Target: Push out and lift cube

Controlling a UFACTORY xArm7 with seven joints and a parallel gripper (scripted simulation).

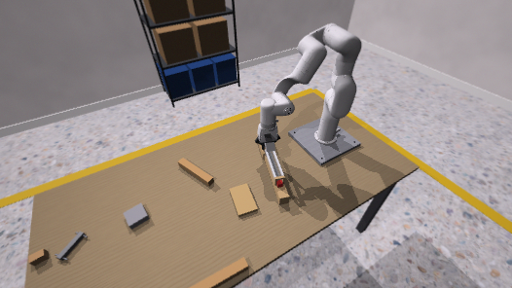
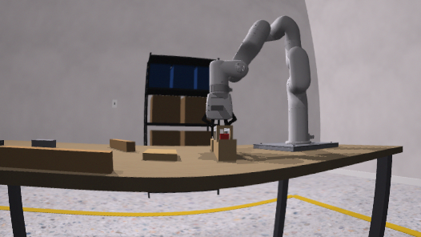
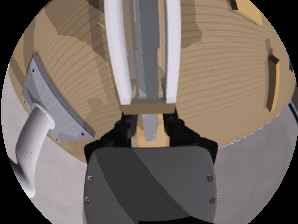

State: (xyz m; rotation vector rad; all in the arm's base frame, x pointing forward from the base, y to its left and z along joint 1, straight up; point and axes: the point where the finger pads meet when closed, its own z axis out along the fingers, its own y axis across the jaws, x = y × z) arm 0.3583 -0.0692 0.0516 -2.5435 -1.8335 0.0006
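One long channel (image 1: pixel 275 170) lies on the table (image 1: pixel 146 204), right of centre in the top view. Its long axis runs from the upper left, just under the wrist, down toward the lower right of the frame. It has pale side walls and a loose grey bar between them, and tan wooden pieces at both ends. In the wrist view the channel (image 3: pixel 145 36) runs straight up the middle of the frame, with a tan crosspiece across its near end just above the fingers.

Inside the channel sits the cube (image 1: pixel 279 182), small and red, close to the lower-right end and just short of the tan block that closes it. From the exterior view the cube (image 2: pixel 224 136) shows as a red square between the pale walls, above the tan end block at the centre of the frame.

The gripper (image 1: pixel 267 141) hangs at the channel's upper-left end, pointing down. In the exterior view the gripper (image 2: pixel 219 120) hovers just above the far end of the channel. Its jaws stand partly open, at a narrow to middling gap. The wrist view shows the dark fingers either side of the near end of the grey bar; whether they touch it I cannot tell. They hold nothing.

Elsewhere on the table lie a flat tan slab (image 1: pixel 243 199), a wooden bar (image 1: pixel 196 171) and a grey block (image 1: pixel 135 215), well apart from the channel.
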